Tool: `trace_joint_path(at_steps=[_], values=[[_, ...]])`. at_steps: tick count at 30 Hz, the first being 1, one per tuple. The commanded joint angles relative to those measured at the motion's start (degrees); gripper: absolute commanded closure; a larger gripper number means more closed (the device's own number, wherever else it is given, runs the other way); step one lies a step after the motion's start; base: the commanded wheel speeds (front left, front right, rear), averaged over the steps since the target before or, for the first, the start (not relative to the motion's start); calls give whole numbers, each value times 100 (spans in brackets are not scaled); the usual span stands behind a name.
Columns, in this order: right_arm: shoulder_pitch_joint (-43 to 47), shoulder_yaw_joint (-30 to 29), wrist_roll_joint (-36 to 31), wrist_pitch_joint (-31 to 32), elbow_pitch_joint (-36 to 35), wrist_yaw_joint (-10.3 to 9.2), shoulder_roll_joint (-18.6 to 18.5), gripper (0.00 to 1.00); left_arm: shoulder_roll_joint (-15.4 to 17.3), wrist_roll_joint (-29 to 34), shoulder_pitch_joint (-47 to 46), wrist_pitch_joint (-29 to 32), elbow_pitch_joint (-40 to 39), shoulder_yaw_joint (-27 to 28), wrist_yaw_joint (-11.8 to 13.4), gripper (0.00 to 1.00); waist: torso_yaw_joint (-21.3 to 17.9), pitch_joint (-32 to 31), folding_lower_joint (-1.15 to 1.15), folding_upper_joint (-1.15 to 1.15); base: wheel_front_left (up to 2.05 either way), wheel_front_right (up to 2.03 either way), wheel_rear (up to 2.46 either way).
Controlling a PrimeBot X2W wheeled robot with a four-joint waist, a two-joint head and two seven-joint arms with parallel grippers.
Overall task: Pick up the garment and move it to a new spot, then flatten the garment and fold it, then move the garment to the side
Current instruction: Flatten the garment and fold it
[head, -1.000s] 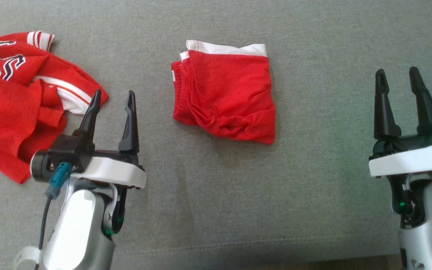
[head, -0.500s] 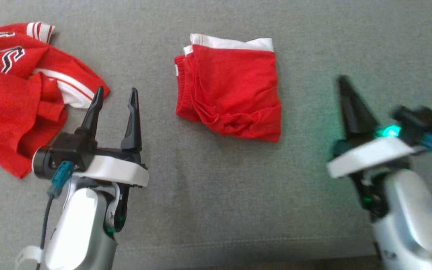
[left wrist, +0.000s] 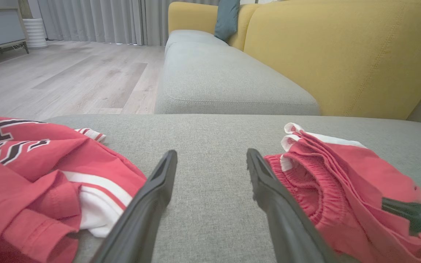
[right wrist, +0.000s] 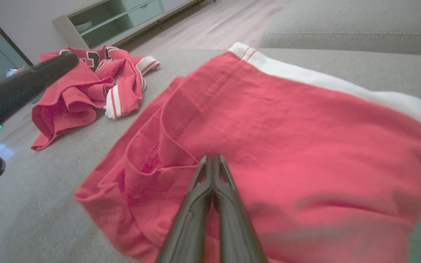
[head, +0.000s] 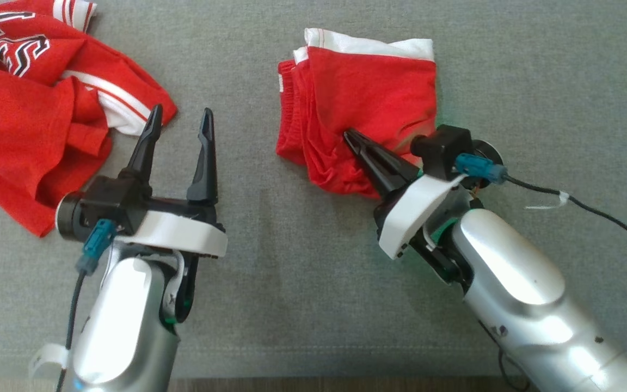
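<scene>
Right now, w/ R gripper point(head: 348, 134) pressed together on folded shorts point(head: 368, 92) mid cushion point(head: 302, 272) & L gripper point(head: 181, 111) spread nearby, could snag just top layer & undo fold, no clear pinch.

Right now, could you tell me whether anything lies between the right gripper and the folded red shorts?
Nothing visible does: the shut right gripper has its tips over the folded red shorts, and the red jersey lies apart.
</scene>
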Motion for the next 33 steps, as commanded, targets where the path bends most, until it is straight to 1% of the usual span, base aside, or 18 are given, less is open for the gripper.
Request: trace_joint_path(at_steps=[1,4,11,20,29,33], values=[[-123,129,84,-4,-96,-4,34,100,51,45,-191,-29,-181,128,4,0,15,13,0,0,0,0,0],[-273,366,230,12,142,-4,23,100,34,50,-205,-29,-174,115,3,0,31,18,0,0,0,0,0],[-450,797,665,53,391,-4,7,100,6,57,-228,-29,-174,111,-15,0,39,35,0,0,0,0,0],[-538,1444,1353,341,323,-4,-83,100,-27,66,-237,-29,-167,122,-23,0,26,46,0,0,0,0,0],[-632,1680,1598,315,299,-4,-196,100,-50,74,-227,-29,-155,136,-26,0,25,26,0,0,0,0,0],[-645,1910,1747,355,214,-4,-236,100,-59,84,-224,-29,-157,142,-23,0,31,20,0,0,0,0,0]])
